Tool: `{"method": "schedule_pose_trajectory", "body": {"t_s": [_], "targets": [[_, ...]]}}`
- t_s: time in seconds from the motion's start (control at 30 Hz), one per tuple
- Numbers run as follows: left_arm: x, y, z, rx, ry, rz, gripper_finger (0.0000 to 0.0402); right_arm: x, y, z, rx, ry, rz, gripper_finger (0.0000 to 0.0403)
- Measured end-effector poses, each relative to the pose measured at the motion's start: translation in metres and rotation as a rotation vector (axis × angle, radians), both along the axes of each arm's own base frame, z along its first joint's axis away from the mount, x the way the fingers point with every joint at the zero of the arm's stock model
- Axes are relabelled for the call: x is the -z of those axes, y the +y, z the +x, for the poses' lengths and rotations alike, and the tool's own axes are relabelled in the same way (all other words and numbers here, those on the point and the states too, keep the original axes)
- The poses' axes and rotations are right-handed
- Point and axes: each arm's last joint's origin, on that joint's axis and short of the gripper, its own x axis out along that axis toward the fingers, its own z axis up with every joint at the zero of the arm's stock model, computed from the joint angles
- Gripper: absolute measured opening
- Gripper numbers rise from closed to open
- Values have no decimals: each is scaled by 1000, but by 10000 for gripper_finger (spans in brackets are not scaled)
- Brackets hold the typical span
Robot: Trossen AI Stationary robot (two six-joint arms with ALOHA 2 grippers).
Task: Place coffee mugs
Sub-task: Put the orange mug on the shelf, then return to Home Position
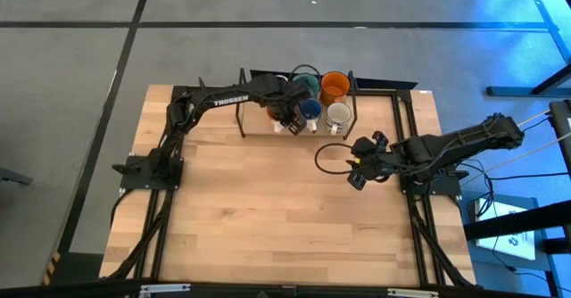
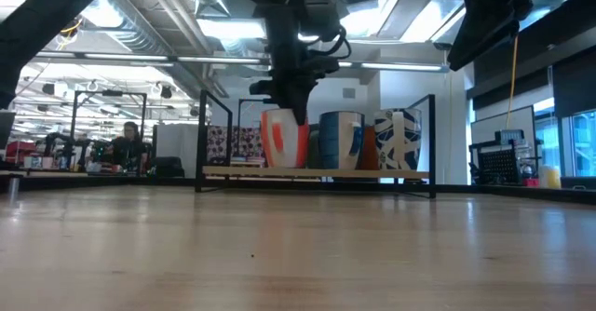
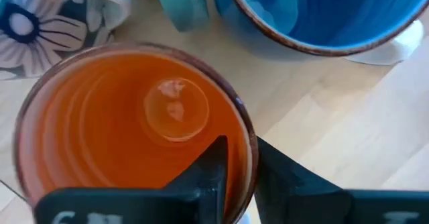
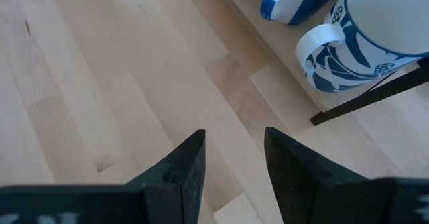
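A black-framed rack with a low wooden shelf (image 1: 357, 128) stands at the table's far edge. On it are a teal mug (image 1: 306, 82), an orange mug (image 1: 335, 86), a blue mug (image 1: 310, 111) and a white blue-patterned mug (image 1: 338, 115). My left gripper (image 1: 287, 115) is shut on a mug with an orange-red inside (image 3: 134, 130), which stands at the shelf's left end (image 2: 284, 139). A white flowered mug (image 3: 40, 16) sits beside it. My right gripper (image 1: 357, 169) (image 4: 234, 157) hovers open over the bare table, near the rack's right side. My left gripper holds the orange-red mug by its rim (image 3: 249, 140) from above, pointing down. One finger (image 3: 208, 170) is inside the mug and the other (image 3: 288, 180) outside, with the wall pinched between them. The mug stands upright, its base on the shelf (image 2: 284, 167).
The rack's black uprights (image 2: 200, 139) and rails (image 1: 384, 91) frame the mugs closely. The blue mug (image 3: 322, 9) and a teal handle (image 3: 181, 6) sit right next to the held mug. Bare wooden tabletop (image 1: 268, 218) spreads toward the near edge.
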Motion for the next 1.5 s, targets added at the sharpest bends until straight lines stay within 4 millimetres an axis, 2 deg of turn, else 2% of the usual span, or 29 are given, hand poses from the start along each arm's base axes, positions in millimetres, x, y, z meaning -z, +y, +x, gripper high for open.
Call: {"method": "schedule_pose_trajectory", "body": {"t_s": [0.23,0.37,0.5,0.67,0.8,0.93,1.07,1.2,1.43,1.5], "targets": [[-1,2,0,-1,-11,6,90,0,0,0,0,0,0,138],[-8,2,-1,20,-19,9,102,0,0,0,0,1,0,138],[-36,-3,-4,70,-53,25,103,0,0,0,-8,4,13,138],[-81,-19,-14,169,-139,91,104,0,1,0,-20,2,21,138],[-117,-44,-28,285,-229,210,102,-6,2,4,-92,-51,22,138],[-132,-73,-41,378,-327,285,93,-16,4,7,-169,-143,12,138],[-133,-97,-60,440,-474,352,77,-27,5,6,-242,-222,11,138],[-118,-116,-90,467,-615,385,56,-30,4,-1,-303,-312,21,127],[-82,-148,-151,507,-872,422,10,-12,0,-30,-431,-645,97,44],[-69,-155,-168,523,-888,404,3,-7,-3,-41,-439,-746,101,18]]}}
